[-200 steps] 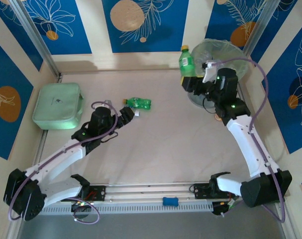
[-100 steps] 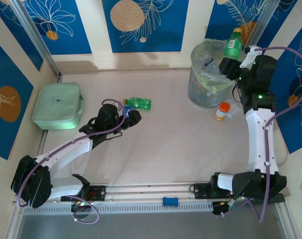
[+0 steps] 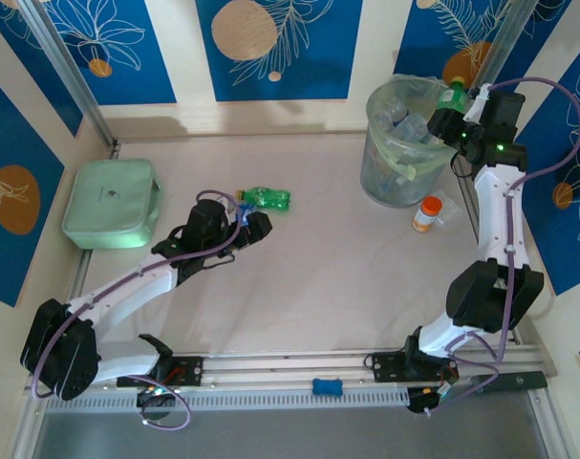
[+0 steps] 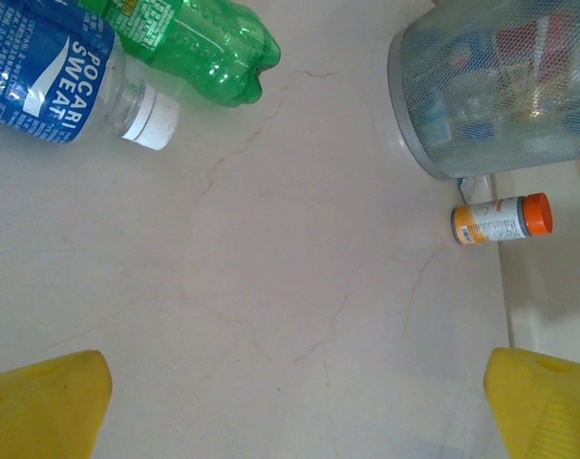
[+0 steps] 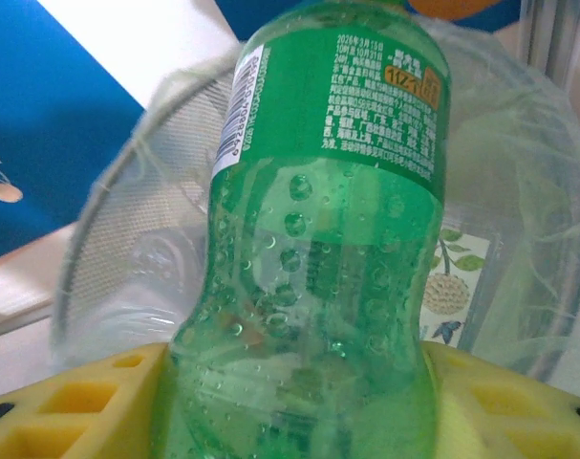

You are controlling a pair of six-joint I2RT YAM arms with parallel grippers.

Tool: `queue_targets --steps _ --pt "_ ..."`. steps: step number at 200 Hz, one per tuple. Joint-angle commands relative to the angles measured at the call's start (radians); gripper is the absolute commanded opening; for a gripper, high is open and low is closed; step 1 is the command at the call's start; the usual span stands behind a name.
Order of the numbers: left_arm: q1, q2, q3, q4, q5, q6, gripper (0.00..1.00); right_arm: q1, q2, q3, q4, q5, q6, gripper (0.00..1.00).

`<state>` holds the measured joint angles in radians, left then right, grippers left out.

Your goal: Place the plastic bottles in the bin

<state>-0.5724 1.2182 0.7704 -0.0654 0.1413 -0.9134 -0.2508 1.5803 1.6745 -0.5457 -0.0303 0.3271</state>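
Blue floral panels ring a pale table, and the action is in the far right corner. Yellow pads [image 5: 70, 402] of the right gripper [image 5: 299, 421] are clamped on the waist of a green plastic bottle with a yellow cap [image 5: 328, 239]. It is held at the right edge of the mouth of the tall translucent grey bin [image 3: 380, 110] with its pale green liner. This looks like the drop. Carry the base fully inside the rim, then part the fingers cleanly so nothing snags the bag.

Across the table the left gripper [image 4: 290, 411] hangs wide open and empty. It is near a second green bottle [image 4: 199, 43] and a clear blue-labelled bottle [image 4: 51, 62], which lie side by side. A white orange-capped bottle [image 3: 426, 212] sits just beside the bin; leave that one.
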Motion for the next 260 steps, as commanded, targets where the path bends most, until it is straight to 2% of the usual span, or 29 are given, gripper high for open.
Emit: queue_targets --steps 1,29,57,98,128,153,184,223,260 --pt "-0.004 -0.024 0.013 -0.008 0.001 0.024 1.0 -0.005 0.034 0.064 -0.057 -0.03 0.024 0.61" --pt "-0.004 -0.024 0.017 -0.013 0.0 0.03 1.0 -0.005 0.064 0.089 -0.08 -0.045 0.033 0.79" --pt "-0.004 -0.023 0.015 -0.016 -0.006 0.033 1.0 -0.005 0.051 0.103 -0.083 -0.035 0.034 0.88" --pt "-0.001 -0.012 0.041 -0.049 -0.041 0.075 0.99 0.006 -0.046 0.086 -0.064 0.005 0.025 0.92" --pt "0.018 0.015 0.092 -0.09 -0.082 0.141 0.99 0.045 -0.19 -0.03 0.01 0.001 0.031 0.95" --pt "0.047 0.064 0.138 -0.103 -0.085 0.188 0.99 0.101 -0.33 -0.179 0.092 -0.034 0.062 1.0" --pt "0.086 0.156 0.203 -0.097 -0.058 0.236 0.99 0.208 -0.453 -0.335 0.149 -0.074 0.091 0.99" --pt "0.136 0.294 0.305 -0.116 -0.011 0.308 0.99 0.377 -0.522 -0.49 0.182 -0.065 0.114 0.99" --pt "0.177 0.412 0.409 -0.159 0.0 0.407 0.99 0.498 -0.551 -0.645 0.252 -0.039 0.156 0.99"
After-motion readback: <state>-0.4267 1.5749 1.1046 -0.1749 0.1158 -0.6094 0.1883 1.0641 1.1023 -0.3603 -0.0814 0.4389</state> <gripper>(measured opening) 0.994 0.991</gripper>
